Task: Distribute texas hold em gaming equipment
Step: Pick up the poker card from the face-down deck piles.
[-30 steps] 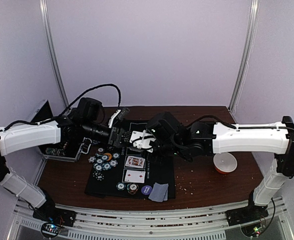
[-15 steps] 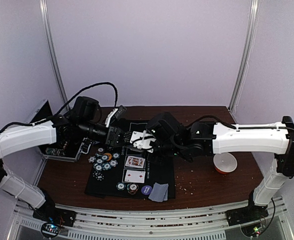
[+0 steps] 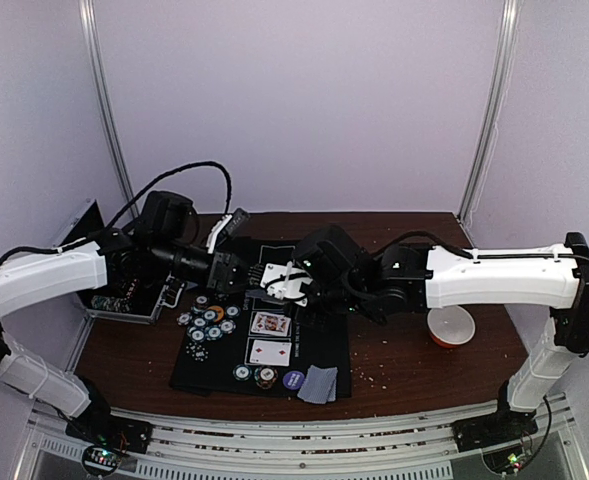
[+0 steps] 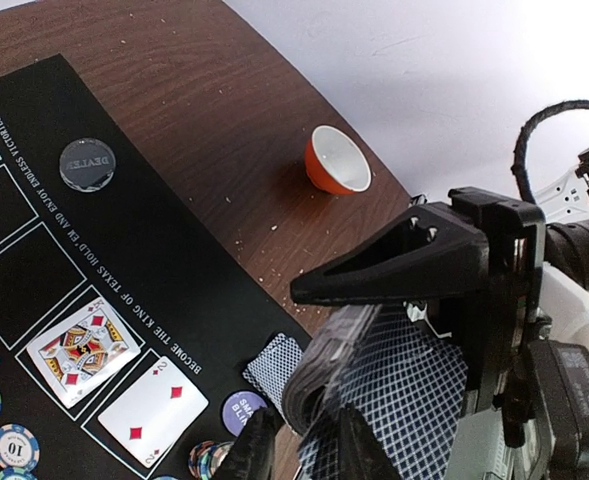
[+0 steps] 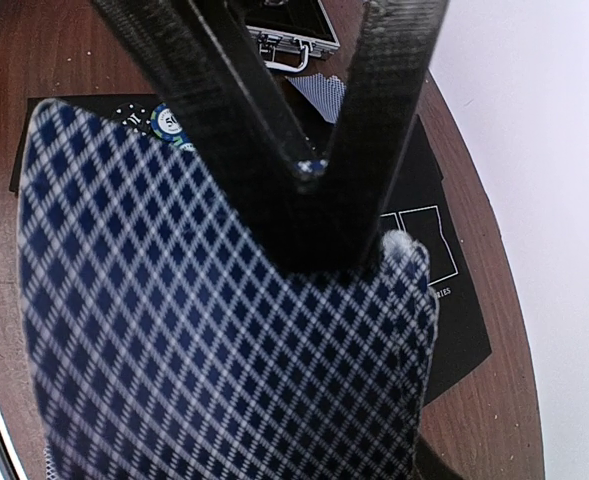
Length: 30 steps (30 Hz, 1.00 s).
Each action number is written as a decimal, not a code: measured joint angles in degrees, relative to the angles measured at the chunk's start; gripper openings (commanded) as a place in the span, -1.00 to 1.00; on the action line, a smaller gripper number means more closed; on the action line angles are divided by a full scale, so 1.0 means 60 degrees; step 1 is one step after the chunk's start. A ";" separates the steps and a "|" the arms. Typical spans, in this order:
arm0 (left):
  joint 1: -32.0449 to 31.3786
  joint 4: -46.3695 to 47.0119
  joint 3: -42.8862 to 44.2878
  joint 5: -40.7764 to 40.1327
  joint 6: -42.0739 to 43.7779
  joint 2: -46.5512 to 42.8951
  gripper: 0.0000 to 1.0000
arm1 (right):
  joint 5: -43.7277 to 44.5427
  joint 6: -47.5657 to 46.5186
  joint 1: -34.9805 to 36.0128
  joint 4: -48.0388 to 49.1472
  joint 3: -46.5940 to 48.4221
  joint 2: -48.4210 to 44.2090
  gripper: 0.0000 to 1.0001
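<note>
Deck (image 4: 394, 400): blue-diamond backs, held in the air over the far part of the mat (image 4: 34, 130), between the two arms; its near edge is curled.
Right claw (image 5: 312, 172): clenched on the deck.
Left claw (image 4: 304, 452): a finger on each side of the deck's near edge; whether it is gripping cannot be told.
King (image 4: 82, 350), two of diamonds (image 4: 154, 410): face up, side by side on the mat.
Face-down card (image 4: 274, 365): at the mat's edge, beside the purple disc (image 4: 237, 412).
Chips (image 3: 210, 320): clustered on the mat's left.
Dealer disc (image 4: 86, 163): on the mat, well apart from the cards.
Bowl (image 4: 336, 162): upright on the counter (image 4: 204, 90), off the mat.
</note>
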 measured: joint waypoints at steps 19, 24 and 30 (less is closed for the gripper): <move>0.0000 -0.0441 0.0106 -0.0007 0.0328 -0.0255 -1.00 | 0.0033 0.0000 -0.0004 -0.0004 -0.0004 0.0000 -0.10; 0.0000 -0.0590 0.0262 -0.0015 0.0484 -0.0317 -1.00 | 0.0040 0.0004 -0.0055 0.0091 -0.0138 -0.0011 -0.10; 0.0069 -0.0710 0.0353 0.0066 0.0597 -0.0415 -1.00 | 0.0036 0.0040 -0.0138 0.0135 -0.0251 -0.0029 -0.10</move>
